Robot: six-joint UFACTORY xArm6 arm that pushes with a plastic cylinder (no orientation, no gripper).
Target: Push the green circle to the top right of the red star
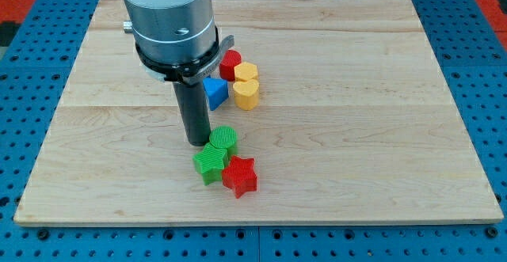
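The green circle (224, 140) sits just below the board's middle. It touches a green star (210, 162) at its lower left. The red star (240, 176) lies directly below the circle, touching the green star's right side. My tip (197, 141) rests on the board just left of the green circle, close to or touching its left edge, and above the green star.
A blue triangle (215, 92), a red block (230, 64) and two yellow blocks (246, 73) (246, 94) cluster above the circle. The arm's grey body (168, 17) covers the board's upper left. The wooden board (380, 135) is edged by a blue pegboard.
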